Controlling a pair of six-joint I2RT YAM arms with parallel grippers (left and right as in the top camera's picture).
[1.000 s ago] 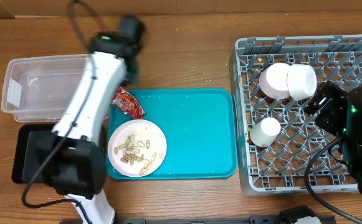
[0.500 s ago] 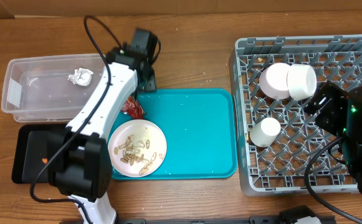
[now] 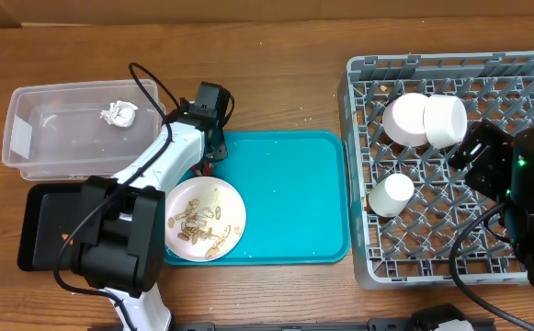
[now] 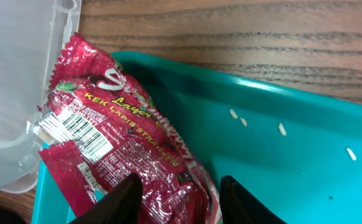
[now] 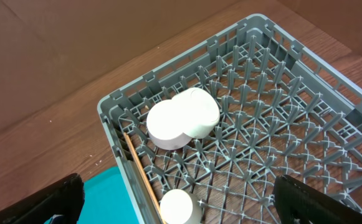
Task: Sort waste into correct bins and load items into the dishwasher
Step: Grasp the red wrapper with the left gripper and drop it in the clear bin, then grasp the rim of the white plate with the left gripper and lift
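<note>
The left gripper (image 4: 181,190) is open, its two fingers (image 4: 131,196) straddling the near end of the red wrapper (image 4: 115,140). The wrapper lies in the corner of the teal tray (image 4: 280,168), its long axis running diagonally away from the gripper toward the clear tub (image 4: 12,81), whose wall its far corner seems to touch. The left arm is far nearer; the right gripper (image 5: 177,186) hangs open and empty over the rack (image 5: 280,124). The coming move looks like a pinch on the wrapper. The fingers cross its width, which suits that.

The fingertips show at the bottom of the wrist view, but I cannot tell whether they touch the wrapper. From overhead the arm hides nearly all of it, and the bench (image 3: 285,83) beside the tub holds a black tray.
</note>
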